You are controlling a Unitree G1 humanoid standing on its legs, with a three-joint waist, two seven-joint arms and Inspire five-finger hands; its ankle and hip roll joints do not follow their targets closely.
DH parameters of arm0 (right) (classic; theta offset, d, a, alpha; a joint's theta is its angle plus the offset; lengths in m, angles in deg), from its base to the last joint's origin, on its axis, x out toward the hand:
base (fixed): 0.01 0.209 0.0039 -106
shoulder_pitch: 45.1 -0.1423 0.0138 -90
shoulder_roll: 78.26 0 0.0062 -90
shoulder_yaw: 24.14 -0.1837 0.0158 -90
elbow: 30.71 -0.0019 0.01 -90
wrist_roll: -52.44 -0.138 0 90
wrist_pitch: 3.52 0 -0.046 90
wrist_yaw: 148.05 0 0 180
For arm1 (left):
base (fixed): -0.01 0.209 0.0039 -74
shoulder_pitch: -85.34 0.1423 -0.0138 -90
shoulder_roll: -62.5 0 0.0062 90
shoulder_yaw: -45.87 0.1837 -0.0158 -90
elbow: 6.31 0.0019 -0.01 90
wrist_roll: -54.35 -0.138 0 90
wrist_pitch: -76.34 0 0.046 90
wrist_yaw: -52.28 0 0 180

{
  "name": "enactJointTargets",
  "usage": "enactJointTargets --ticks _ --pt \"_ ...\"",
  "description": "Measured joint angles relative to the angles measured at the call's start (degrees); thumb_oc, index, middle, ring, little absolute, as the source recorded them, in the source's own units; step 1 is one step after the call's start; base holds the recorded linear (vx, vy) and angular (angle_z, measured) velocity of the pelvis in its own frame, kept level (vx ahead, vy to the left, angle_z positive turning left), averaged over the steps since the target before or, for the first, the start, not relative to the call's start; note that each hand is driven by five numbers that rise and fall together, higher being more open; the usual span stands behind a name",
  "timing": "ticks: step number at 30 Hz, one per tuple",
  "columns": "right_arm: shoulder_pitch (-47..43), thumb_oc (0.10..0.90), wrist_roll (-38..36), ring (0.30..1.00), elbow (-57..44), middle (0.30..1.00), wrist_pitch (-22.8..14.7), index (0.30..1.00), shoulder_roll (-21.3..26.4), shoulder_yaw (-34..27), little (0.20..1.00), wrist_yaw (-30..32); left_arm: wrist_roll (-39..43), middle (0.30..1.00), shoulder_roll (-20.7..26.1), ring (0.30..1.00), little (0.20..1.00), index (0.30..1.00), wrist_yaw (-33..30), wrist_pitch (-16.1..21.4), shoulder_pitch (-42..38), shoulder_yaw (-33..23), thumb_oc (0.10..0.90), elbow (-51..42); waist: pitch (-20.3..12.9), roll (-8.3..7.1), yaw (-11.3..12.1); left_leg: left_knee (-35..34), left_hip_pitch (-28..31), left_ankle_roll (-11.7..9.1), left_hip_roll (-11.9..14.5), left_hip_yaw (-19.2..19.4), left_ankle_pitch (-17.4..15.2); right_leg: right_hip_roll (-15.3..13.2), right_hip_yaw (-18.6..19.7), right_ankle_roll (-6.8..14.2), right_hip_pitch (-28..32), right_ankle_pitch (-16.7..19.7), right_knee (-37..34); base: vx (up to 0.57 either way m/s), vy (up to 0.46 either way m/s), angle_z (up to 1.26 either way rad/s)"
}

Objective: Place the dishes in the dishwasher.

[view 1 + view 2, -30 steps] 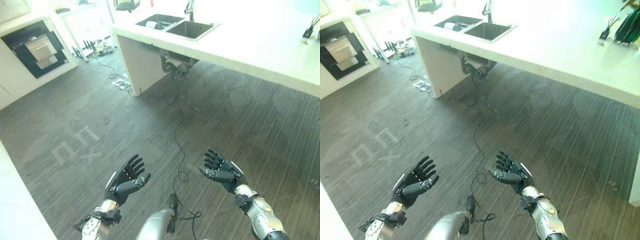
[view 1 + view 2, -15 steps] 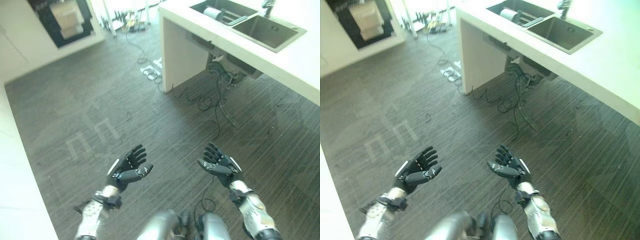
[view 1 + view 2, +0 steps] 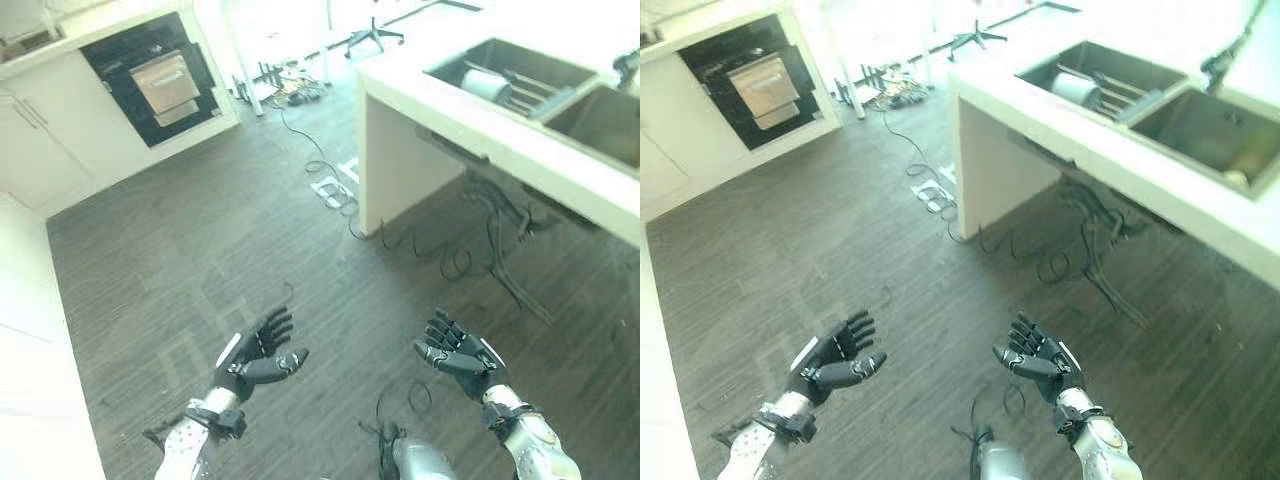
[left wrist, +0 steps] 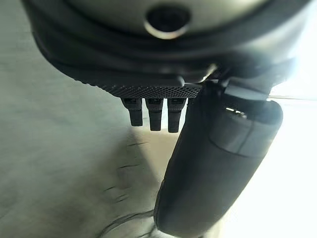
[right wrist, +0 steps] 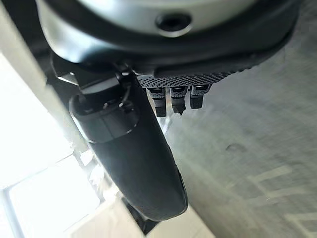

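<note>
Dishes (image 3: 1080,88) are lying in the sink (image 3: 1110,62) up on the counter, likely stiff, slick, breakable, best pinched by a rim, while left hand (image 3: 252,355) and right hand (image 3: 455,355) are hovering spread and empty over the floor.

Pale dish (image 3: 1076,88) in sink (image 3: 1160,75)

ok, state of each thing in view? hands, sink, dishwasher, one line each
left hand: open, empty, over the floor
right hand: open, empty, over the floor
double sink: rack with a pale dish in the far basin
dishwasher: in the far cabinet wall, its front dark; open or shut cannot be told
</note>
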Motion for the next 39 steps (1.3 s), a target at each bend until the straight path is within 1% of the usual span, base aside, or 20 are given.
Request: enactJointTargets --ticks 1,5,7,8,9,10,11,12,14,17,18,19,20,21,24,30,31,32,36,39 --pt "-0.98 0.8 -0.01 0.9 0.07 0.9 -0.05 0.9 -0.14 -0.8 0.9 -0.02 -0.04 0.9 0.1 0.9 0.9 0.9 -0.27 0.13 -0.38 -0.52 0.8 0.79 0.49 -0.7 1.77 -6.16 -8.15 3.73 -0.01 -0.51 -1.23 -1.79 1.36 3.04 3.68 0.33 -2.42 0.44 0.409 -0.61" --pt "-1.36 0.8 0.04 0.9 -0.88 0.9 -0.99 0.9 0.49 3.32 0.9 0.2 -2.32 0.9 0.49 0.9 0.9 0.9 -1.34 -0.46 1.81 -0.02 0.8 1.99 0.75 2.61 1.01 -44.57 -12.74 5.51 3.36 -3.28 3.93 -2.74 1.75 8.63 11.62 -5.66 -2.66 0.36 0.406 -0.56" --pt "-1.27 0.8 0.1 0.9 -0.03 0.9 -0.82 0.9 1.3 4.0 0.9 1.23 -2.37 0.9 0.25 0.9 0.9 0.9 -1.08 -0.54 1.86 0.36 0.8 2.32 0.72 3.2 1.56 -42.7 -16.6 4.17 3.65 -5.76 4.84 -3.3 2.81 9.49 12.95 -8.66 -1.85 0.2 0.259 -0.61" --pt "0.13 0.8 0.17 0.9 0.34 0.9 -0.35 0.9 1.53 5.63 0.9 1.52 -2.4 0.9 -0.04 0.9 0.9 0.9 -0.98 -0.85 3.53 0.42 0.8 2.76 0.16 4.08 3.51 -41.43 -15.26 5.69 5.56 -4.83 2.93 -3.5 5.07 13.01 15.29 -11.34 -1.01 0.18 0.215 -1.06" --pt "1.41 0.8 0.16 0.9 0.47 0.9 -0.28 0.9 0.75 5.73 0.9 1.78 -2.41 0.9 0.23 0.9 0.9 0.9 -1.1 -1.23 4.22 0.11 0.8 3.75 0.11 3.21 3.42 -40.45 -14.02 4.57 5.34 -2.26 11.56 -5.77 4.7 14.33 16.32 -13.83 2.32 0.44 0.33 -1.1" --pt "1.77 0.8 0.11 0.9 0.95 0.9 -0.24 0.9 0.28 5.34 0.9 1.78 -2.44 0.9 1.05 0.9 0.9 0.9 -1.39 -2.37 3.41 -0.54 0.8 4.01 0.16 2.0 2.99 -41.96 -12.29 7.31 2.49 -1.7 15.87 -5.08 3.87 13.12 12.19 -16.17 8.5 0.55 0.412 -0.07" --pt "1.82 0.8 0.06 0.9 1.55 0.9 -0.01 0.9 -2.22 2.7 0.9 1.99 -3.8 0.9 3.04 0.9 0.9 0.9 -1.03 -2.39 0.65 -1.15 0.8 3.9 0.28 -0.43 2.1 -42.32 -10.65 6.83 -1.1 -0.28 11.01 -3.03 -0.09 9.24 9.97 -13.52 5.62 0.49 0.344 -0.02" --pt "2.0 0.8 0.05 0.9 1.46 0.9 -0.08 0.9 -2.8 1.94 0.9 2.11 -3.97 0.9 2.82 0.9 0.9 0.9 -0.81 -1.83 0.42 -2.08 0.8 3.98 0.23 0.72 2.5 -31.28 -11.18 12.47 -0.3 0.49 7.06 -3.24 0.39 13.07 9.74 -13.52 10.98 0.27 0.214 -0.11" --pt "1.4 0.8 0.11 0.9 1.63 0.9 -0.34 0.9 -4.72 2.78 0.9 2.29 -4.32 0.9 3.25 0.9 0.9 0.9 -0.8 -1.95 -0.43 -2.93 0.8 6.17 0.41 1.15 1.39 -29.71 -7.82 14.31 -1.14 0.88 2.53 -4.87 1.09 15.98 1.26 -11.62 32.85 0.2 0.111 -0.31" --pt "1.93 0.8 0.14 0.9 1.63 0.9 -0.47 0.9 -5.73 5.03 0.9 0.98 -4.99 0.9 5.26 0.9 0.9 0.9 -0.74 -1.86 2.14 -2.89 0.8 4.48 0.13 1.57 1.56 -36.51 -3.47 14.34 -1.02 4.21 3.31 -3.81 -6.82 13.21 -6.68 -10.23 27.82 0.23 -0.001 -0.59" --pt "2.0 0.8 0.23 0.9 2.3 0.9 -0.54 0.9 -5.41 4.92 0.9 1.07 -5.7 0.9 5.03 0.9 0.9 0.9 -0.76 -1.93 2.31 -2.53 0.8 4.5 0.4 2.57 1.37 -40.03 -1.44 9.94 -0.71 4.71 3.41 -1.28 -8.03 10.33 -6.7 -8.87 20.38 0.29 -0.077 -0.34" --pt "1.02 0.8 1.29 0.9 5.12 0.9 -0.93 0.9 -6.12 5.25 0.9 1.0 -5.68 0.9 4.88 0.9 0.9 0.9 -1.11 -1.79 3.02 -2.51 0.8 4.59 1.19 0.74 2.07 -36.21 -2.79 -2.73 -0.35 5.79 1.38 -1.27 -7.52 5.49 -4.67 -5.15 8.18 0.25 -0.092 -0.23" --pt "-0.48 0.8 2.69 0.9 8.37 0.9 -1.96 0.9 -7.08 4.77 0.9 0.73 -5.75 0.9 8.31 0.9 0.9 0.9 -0.7 -1.45 3.22 -2.28 0.8 2.75 1.4 -1.98 1.38 -22.15 -7.57 12.87 0.53 2.56 -4.01 -6.95 -7.94 9.86 -5.76 2.45 2.69 0.26 -0.115 -0.64" --pt "-2.76 0.8 4.44 0.9 11.5 0.9 -2.36 0.9 -5.98 4.71 0.9 0.46 -5.65 0.9 7.8 0.9 0.9 0.9 -1.2 -1.4 2.34 -3.34 0.8 3.9 2.46 -0.51 3.02 -23.38 -5.51 8.81 5.03 -2.21 -8.3 -8.62 -8.1 15.29 -8.51 1.76 9.09 0.29 -0.137 -0.93" --pt "-3.77 0.8 6.84 0.9 15.74 0.9 -2.01 0.9 -4.29 4.69 0.9 1.04 -5.7 0.9 4.88 0.9 0.9 0.9 -3.69 -2.69 1.55 -2.4 0.8 8.71 3.39 0.71 1.37 -32.54 1.52 9.88 2.09 -0.74 -5.28 -10.22 -5.11 15.03 -11.0 0.09 11.07 0.36 -0.203 -0.43" --pt "-3.55 0.8 6.75 0.9 20.75 0.9 -1.89 0.9 -2.65 4.84 0.9 0.92 -4.43 0.9 3.02 0.9 0.9 0.9 -6.73 -2.86 1.45 -2.86 0.8 9.62 2.23 2.15 1.77 -41.51 11.88 7.91 2.44 0.7 -4.31 -2.0 -9.54 6.65 -8.47 -0.02 7.92 0.35 -0.247 -0.15" --pt "-3.82 0.8 6.71 0.9 22.57 0.9 -1.57 0.9 -1.07 4.56 0.9 1.0 -3.72 0.9 -0.03 0.9 0.9 0.9 -7.64 -3.81 1.8 -2.38 0.8 13.21 0.92 1.18 3.0 -36.33 11.32 3.22 0.87 2.41 -1.19 -1.84 -7.92 1.65 -5.09 2.14 4.04 0.31 -0.307 -0.36" --pt "-3.88 0.8 6.71 0.9 22.62 0.9 -1.68 0.9 -0.35 4.54 0.9 0.96 -3.78 0.9 -0.73 0.9 0.9 0.9 -7.69 -3.92 2.27 -1.94 0.8 14.19 0.8 0.73 3.26 -33.69 10.2 1.43 0.5 2.07 0.33 -2.24 -7.47 1.49 -3.83 2.03 3.04 0.29 -0.32 -0.4" --pt "-5.75 0.8 6.66 0.9 27.28 0.9 -2.95 0.9 0.15 2.2 0.9 0.97 -4.47 0.9 -2.93 0.9 0.9 0.9 -7.81 -4.38 0.03 0.41 0.8 23.33 0.27 -1.47 4.72 -13.0 -6.1 3.72 1.92 3.67 3.22 -1.75 -6.0 0.12 -0.32 -0.31 0.31 0.25 -0.113 -0.11" --pt "-7.44 0.8 6.67 0.9 30.9 0.9 -3.94 0.9 -2.11 2.22 0.9 -0.54 -6.18 0.9 -5.44 0.9 0.9 0.9 -8.52 -3.66 0.43 0.54 0.8 33.69 0.76 -2.82 5.5 -41.98 -4.37 6.75 -2.57 -2.07 2.8 -0.08 -1.58 1.98 4.57 -1.18 -2.33 0.29 0.067 -0.73"
